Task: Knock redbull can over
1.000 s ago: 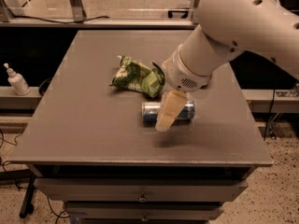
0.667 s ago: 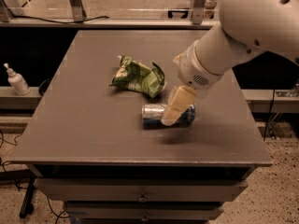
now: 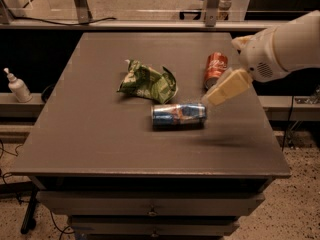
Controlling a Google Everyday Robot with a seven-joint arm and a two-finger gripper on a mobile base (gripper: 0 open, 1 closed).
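Note:
The redbull can [image 3: 178, 115] lies on its side on the grey table [image 3: 100, 139], a little right of the middle, its blue and silver panels facing up. My gripper [image 3: 225, 90] hangs in the air just right of and above the can, apart from it, with its cream-coloured fingers pointing down to the left. The white arm reaches in from the right edge.
An orange-red soda can [image 3: 215, 70] lies just behind the gripper. A crumpled green chip bag [image 3: 148, 82] lies left of and behind the redbull can. A white pump bottle [image 3: 18, 86] stands on a ledge left of the table.
The arm has drawn back to the right and upward, away from the lying redbull can, and now uncovers the orange-red can. The redbull can stays on its side.

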